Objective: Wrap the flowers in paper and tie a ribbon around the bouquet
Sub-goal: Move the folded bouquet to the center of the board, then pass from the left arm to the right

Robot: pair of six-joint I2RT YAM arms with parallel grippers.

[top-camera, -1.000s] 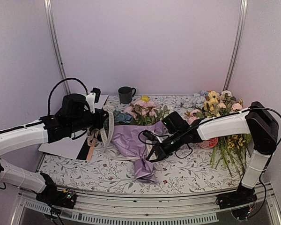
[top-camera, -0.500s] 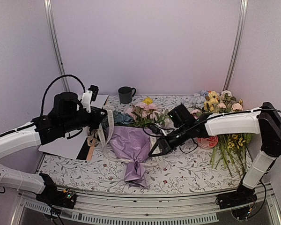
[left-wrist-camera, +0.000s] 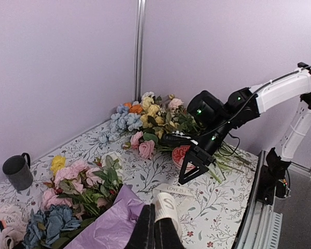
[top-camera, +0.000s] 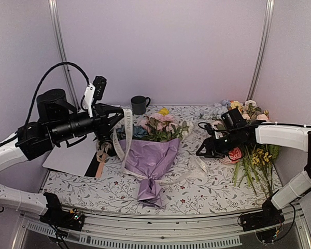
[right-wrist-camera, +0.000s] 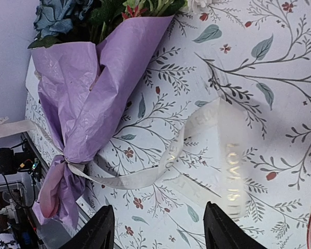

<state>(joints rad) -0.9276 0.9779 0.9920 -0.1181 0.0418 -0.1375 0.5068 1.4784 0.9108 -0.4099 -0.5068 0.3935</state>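
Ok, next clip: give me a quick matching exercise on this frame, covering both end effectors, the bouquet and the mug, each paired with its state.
Things:
1. left end effector
2. right end effector
3. bouquet
4. mug

States:
A. open, nothing between its fingers
B. lying on its side, the ribbon at its narrow neck
C. shut on the ribbon
D. upright, dark grey

Pairs: 1-C, 2-A, 3-B, 4-D
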